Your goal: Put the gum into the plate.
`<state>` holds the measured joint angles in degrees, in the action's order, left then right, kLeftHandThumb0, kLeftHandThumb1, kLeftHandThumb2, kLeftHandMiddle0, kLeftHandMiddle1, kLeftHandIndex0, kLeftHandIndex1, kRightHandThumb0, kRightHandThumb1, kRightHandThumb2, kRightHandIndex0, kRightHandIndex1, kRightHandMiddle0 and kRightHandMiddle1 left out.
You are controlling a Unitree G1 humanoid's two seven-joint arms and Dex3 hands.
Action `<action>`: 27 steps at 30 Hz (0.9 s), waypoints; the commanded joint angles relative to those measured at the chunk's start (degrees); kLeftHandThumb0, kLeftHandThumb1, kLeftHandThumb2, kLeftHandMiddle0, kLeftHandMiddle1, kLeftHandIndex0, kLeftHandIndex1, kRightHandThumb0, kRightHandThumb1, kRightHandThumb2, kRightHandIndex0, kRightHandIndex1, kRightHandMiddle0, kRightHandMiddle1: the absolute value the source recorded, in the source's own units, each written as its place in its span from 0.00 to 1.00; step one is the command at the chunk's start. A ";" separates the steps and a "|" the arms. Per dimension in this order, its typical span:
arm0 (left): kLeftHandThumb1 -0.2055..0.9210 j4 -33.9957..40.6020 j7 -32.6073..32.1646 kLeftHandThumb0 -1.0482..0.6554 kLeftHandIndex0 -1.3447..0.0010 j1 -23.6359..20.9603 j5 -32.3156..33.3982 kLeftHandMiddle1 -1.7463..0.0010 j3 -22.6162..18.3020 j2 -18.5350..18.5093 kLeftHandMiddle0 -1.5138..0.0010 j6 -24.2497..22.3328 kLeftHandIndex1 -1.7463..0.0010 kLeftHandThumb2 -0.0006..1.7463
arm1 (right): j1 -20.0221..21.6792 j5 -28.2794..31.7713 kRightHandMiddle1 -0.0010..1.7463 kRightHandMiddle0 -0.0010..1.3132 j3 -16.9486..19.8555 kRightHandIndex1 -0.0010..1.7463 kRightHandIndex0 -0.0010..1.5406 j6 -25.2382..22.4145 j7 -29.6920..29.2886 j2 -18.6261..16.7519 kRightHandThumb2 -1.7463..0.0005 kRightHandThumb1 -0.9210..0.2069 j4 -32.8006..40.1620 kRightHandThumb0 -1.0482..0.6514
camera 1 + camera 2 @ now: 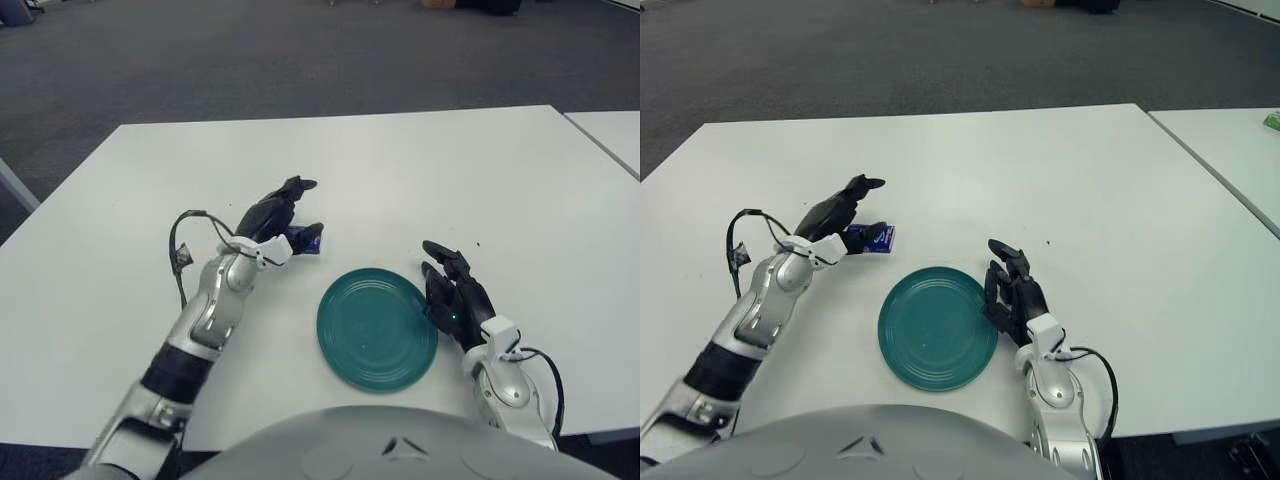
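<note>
The gum (pixel 306 238) is a small blue pack lying on the white table (pixel 400 170), just up and left of the plate. The teal plate (pixel 377 327) lies empty near the table's front edge. My left hand (pixel 305 208) is at the gum's left side, its upper fingers stretched out above the pack and its thumb low beside it; the fingers are spread, not closed on the pack. My right hand (pixel 452 290) shows just right of the plate, fingers relaxed and holding nothing.
A second white table (pixel 615 135) stands apart at the far right, with a small green object (pixel 1272 122) on it. Grey carpet lies beyond the table's far edge. A black cable (pixel 182 250) loops off my left forearm.
</note>
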<state>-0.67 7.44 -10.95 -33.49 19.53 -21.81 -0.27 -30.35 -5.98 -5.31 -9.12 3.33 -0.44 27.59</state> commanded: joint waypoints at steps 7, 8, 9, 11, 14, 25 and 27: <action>0.98 -14.40 4.42 0.17 0.98 -9.84 -3.24 0.99 6.03 -2.08 0.79 8.96 0.40 0.17 | -5.27 -0.63 0.36 0.00 -0.63 0.01 0.20 0.74 -1.13 0.92 0.47 0.00 1.02 0.22; 0.98 -14.75 5.73 0.17 0.98 -10.34 -3.30 0.99 6.46 -2.23 0.79 8.91 0.40 0.17 | -5.39 -0.73 0.36 0.00 -0.72 0.01 0.20 0.97 -1.26 0.96 0.47 0.00 1.00 0.22; 0.97 -14.96 6.67 0.18 0.98 -10.65 -3.33 0.99 6.73 -2.37 0.79 8.92 0.41 0.17 | -5.52 -0.82 0.36 0.00 -0.84 0.01 0.20 1.14 -1.38 0.98 0.47 0.00 1.03 0.22; 0.95 -15.24 8.52 0.20 0.97 -11.16 -3.31 0.99 7.14 -2.61 0.79 8.82 0.41 0.17 | -5.72 -0.92 0.36 0.00 -1.07 0.01 0.20 1.41 -1.59 1.05 0.47 0.00 1.06 0.23; 0.93 -16.73 10.54 0.20 0.96 -11.93 -3.66 0.99 7.99 -2.62 0.78 8.97 0.42 0.19 | -6.01 -0.79 0.36 0.00 -1.31 0.01 0.20 1.77 -1.81 0.95 0.47 0.00 1.14 0.23; 0.82 -26.87 10.70 0.22 0.95 -15.55 -8.04 0.98 12.73 -2.48 0.78 11.78 0.43 0.31 | -6.88 -0.76 0.37 0.00 -1.49 0.00 0.20 2.68 -2.96 0.63 0.47 0.00 1.37 0.23; 0.83 -27.52 10.44 0.21 0.96 -15.71 -8.59 0.98 13.06 -2.71 0.78 12.32 0.42 0.31 | -7.04 -0.79 0.37 0.00 -1.58 0.00 0.20 2.60 -3.19 0.61 0.47 0.00 1.57 0.23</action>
<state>-25.87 17.54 -25.97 -40.19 31.28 -23.48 11.73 -31.31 -6.32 -6.87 -7.29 0.55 -0.73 28.10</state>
